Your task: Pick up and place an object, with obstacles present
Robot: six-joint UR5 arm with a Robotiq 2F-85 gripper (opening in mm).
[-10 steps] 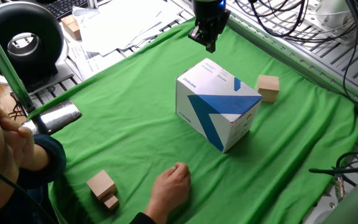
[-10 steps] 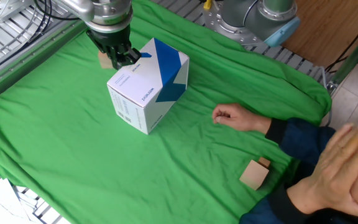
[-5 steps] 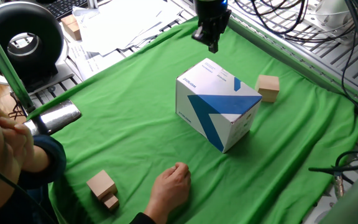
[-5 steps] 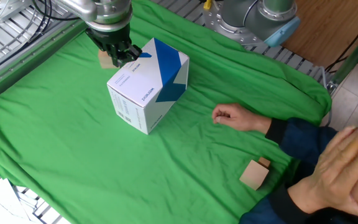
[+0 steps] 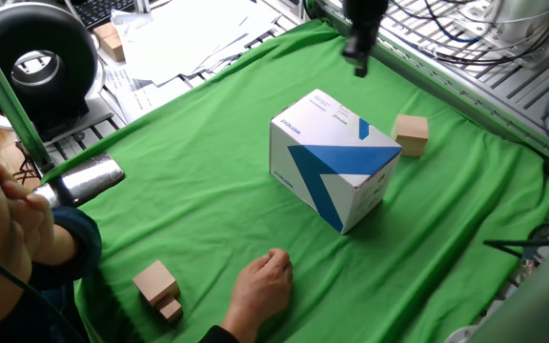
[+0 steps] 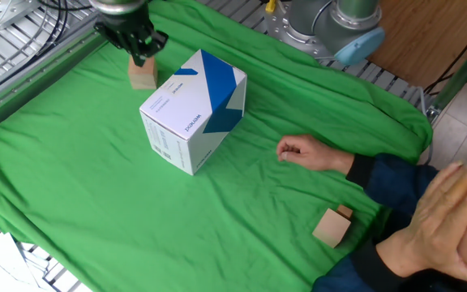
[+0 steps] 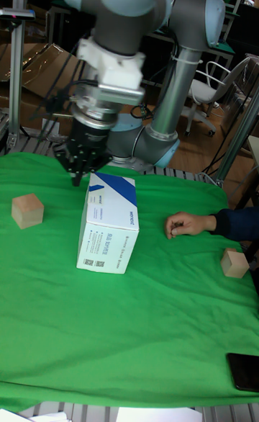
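The object, a small plain tan wooden cube (image 5: 411,133) (image 6: 143,75) (image 7: 27,210), rests on the green cloth beyond the obstacle, a large white box with blue shapes (image 5: 335,157) (image 6: 193,109) (image 7: 108,231). My gripper (image 5: 359,65) (image 6: 139,55) (image 7: 80,174) hangs above the cloth near the far edge. It is a short way from the cube and higher than it, and clear of the box. Its fingers look drawn together with nothing held, and motion blurs them.
A person's hand (image 5: 265,284) (image 6: 298,151) (image 7: 183,225) rests on the cloth near the box. A tan block joined with a smaller block (image 5: 158,288) (image 6: 332,225) (image 7: 234,262) lies by the near edge. Cables and metal rails border the far side.
My gripper has swung sideways from above the box's far corner toward the wooden cube. Box, cube and the person's hand have stayed put.
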